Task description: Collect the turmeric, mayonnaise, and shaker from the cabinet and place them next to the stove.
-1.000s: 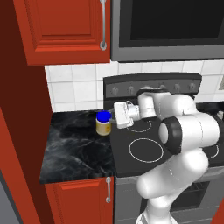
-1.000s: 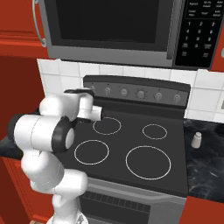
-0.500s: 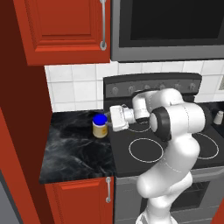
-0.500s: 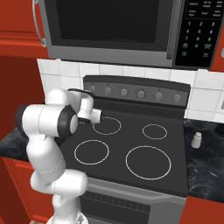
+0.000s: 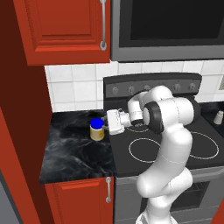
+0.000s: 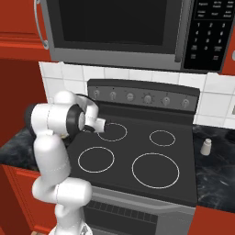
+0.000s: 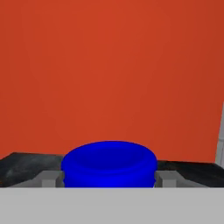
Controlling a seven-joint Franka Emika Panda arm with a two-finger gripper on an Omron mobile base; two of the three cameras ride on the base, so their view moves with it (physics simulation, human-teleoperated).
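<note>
There is one mayonnaise [image 5: 96, 130] jar with a blue lid. There is one small pale shaker [image 6: 206, 147]. The stove [image 6: 183, 181] has four white ring burners. Two red cabinets hang up high. One microwave [image 6: 133, 32] hangs there too.

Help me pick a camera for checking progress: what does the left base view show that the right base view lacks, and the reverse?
Left base view: the mayonnaise standing on the black counter left of the stove, with the pincer right beside its lid, and the cabinet door above. Right base view: the microwave keypad. Both: the stove's ring burners, its knob panel, the white arm, and the shaker on the counter right of the stove.
</note>
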